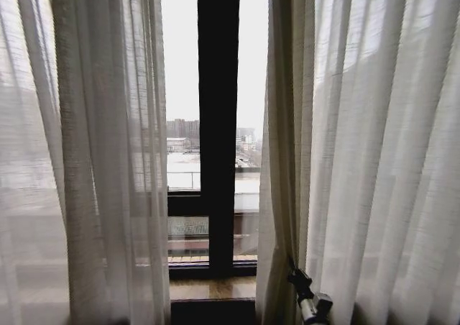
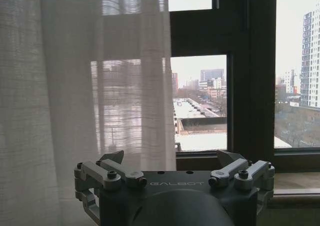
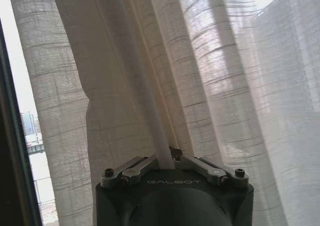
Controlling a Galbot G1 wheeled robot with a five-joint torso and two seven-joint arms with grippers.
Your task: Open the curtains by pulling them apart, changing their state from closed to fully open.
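The curtains are partly drawn: the left panel hangs at the left of the window, the right panel at the right, and a gap between them shows the dark window frame and the city beyond.

The step in hand looks like the drawing of the right panel. The right pincer is clamped on a fold of that panel near its inner edge; in the head view it sits low at the panel's inner edge. The next move, as I judge it, calls for carrying that fold outward to the right with the grip kept firm, since sheer cloth could slip free.

The left pincer stands open and holds nothing, facing the window just beside the left panel's inner edge. That panel probably needs a fresh grasp and a pull to the left.

The right wrist view shows the pinched fold closely, which the head view cannot resolve. The left wrist view shows the sill and the spread fingers. The head view alone gives the width of the gap.
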